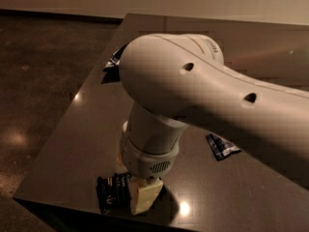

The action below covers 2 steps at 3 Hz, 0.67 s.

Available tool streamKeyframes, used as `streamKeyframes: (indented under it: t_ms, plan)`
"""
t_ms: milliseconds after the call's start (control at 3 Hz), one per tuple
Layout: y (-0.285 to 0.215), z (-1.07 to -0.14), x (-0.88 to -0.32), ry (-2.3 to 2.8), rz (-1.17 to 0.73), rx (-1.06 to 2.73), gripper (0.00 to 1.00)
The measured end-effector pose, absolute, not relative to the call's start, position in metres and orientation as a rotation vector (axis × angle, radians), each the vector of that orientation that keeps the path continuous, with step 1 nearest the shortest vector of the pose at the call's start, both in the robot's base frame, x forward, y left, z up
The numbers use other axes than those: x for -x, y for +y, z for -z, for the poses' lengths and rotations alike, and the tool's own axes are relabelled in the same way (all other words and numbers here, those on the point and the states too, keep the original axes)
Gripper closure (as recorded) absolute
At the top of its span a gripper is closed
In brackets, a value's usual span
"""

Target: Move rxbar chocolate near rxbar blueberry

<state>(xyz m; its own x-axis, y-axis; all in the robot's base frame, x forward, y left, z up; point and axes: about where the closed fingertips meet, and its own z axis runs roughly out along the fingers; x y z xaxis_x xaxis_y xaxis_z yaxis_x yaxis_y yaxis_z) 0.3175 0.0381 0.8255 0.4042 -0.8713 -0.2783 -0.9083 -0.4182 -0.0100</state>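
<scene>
The rxbar chocolate (111,190), a black-wrapped bar with white lettering, lies near the front left corner of the dark table (72,144). My gripper (144,196) hangs from the big white arm just right of it, its yellowish tip down at the bar's right end. The rxbar blueberry (221,146), a dark blue wrapper with white patches, lies further right and back, partly hidden under my arm.
A blue bag (113,63) lies at the table's far left edge, mostly hidden behind my arm (193,95). The table's front edge runs just below the chocolate bar. Dark floor lies to the left.
</scene>
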Motion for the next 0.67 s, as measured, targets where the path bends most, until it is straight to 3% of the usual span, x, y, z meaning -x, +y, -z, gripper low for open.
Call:
streamKeyframes:
  t_ms: [333, 667]
  plan:
    - [0.038, -0.833, -0.318, 1.596, -0.346, 2.495, 0.85]
    - [0.002, -0.838, -0.352, 1.731, -0.341, 2.410, 1.00]
